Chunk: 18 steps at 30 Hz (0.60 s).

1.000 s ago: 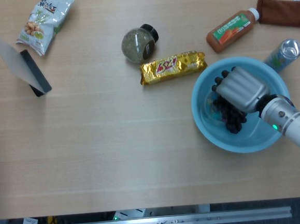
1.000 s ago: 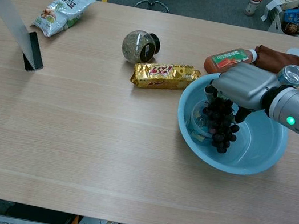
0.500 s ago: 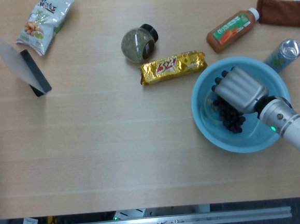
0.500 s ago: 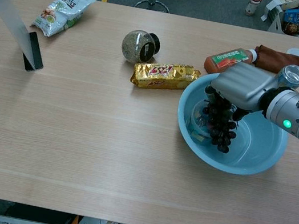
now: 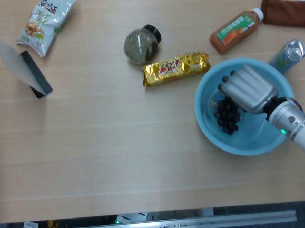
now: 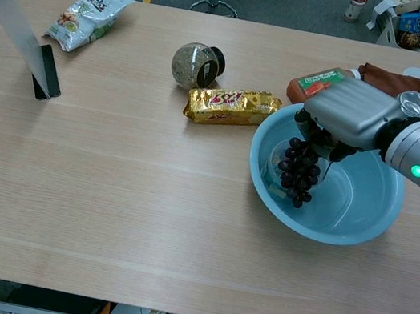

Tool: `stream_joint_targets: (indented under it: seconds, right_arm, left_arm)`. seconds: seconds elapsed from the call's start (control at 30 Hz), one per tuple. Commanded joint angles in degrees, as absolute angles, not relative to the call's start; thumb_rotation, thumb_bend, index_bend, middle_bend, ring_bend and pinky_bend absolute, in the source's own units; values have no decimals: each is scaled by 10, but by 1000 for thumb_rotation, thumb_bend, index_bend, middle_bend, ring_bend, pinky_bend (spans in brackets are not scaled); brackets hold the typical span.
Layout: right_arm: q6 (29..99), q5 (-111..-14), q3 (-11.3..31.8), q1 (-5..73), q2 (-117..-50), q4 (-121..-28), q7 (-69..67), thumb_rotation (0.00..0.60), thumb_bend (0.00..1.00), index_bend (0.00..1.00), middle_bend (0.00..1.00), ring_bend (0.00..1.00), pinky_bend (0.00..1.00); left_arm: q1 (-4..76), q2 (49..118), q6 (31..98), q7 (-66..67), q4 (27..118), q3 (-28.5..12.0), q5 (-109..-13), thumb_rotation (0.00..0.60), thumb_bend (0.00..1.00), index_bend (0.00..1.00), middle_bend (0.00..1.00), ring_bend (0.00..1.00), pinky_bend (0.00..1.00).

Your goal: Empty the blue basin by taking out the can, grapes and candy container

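The blue basin (image 6: pixel 361 224) is sitting at the right of the table (image 5: pixel 118 148), and the right hand (image 6: pixel 347 120) is reaching into it from the right, its fingers closed on the stem end of the grapes (image 6: pixel 298 173). The dark bunch is hanging from the hand over the basin's left half, its lower berries still below the rim. Behind the grapes in the chest view, a clear container (image 6: pixel 276 162) is lying against the basin's left inner wall; it is largely hidden by the bunch, and its contents are hard to make out. The can (image 5: pixel 288 56) is standing on the table just beside the basin's far right rim, partly covered by the arm in the chest view. A gold snack bar (image 5: pixel 176 68) is lying just left of the basin, with a round jar (image 5: pixel 140 44) farther back and an orange bottle (image 5: pixel 237 30) beyond the basin. The left hand is appearing in neither view.
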<state>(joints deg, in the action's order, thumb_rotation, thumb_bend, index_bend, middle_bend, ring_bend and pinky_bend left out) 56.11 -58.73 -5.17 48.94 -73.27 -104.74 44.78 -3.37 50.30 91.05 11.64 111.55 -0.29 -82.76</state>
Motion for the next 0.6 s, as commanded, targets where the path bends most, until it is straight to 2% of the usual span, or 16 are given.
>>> stream_joint_targets:
  seconds: [0.03,0.33,0.6]
  right_arm:
    - [570,-598,-43,485,-713,-1067,437,600,409,605,538,531,716]
    - [591,-606,-1,481,-653,-1113,399,600,409,605,538,534,720]
    - [591,-543,56,501,-646,-1096,386,600,408,605,538,534,720]
  left_arm:
    - [-34,502,912,115,1116,-4,-829,600,270,291,244,206,170]
    - [-33,498,913,116,1121,-5,-834,600,269,291,245,206,170]
    - [-28,497,908,122,1126,-6,-837,600,270,291,244,206,170]
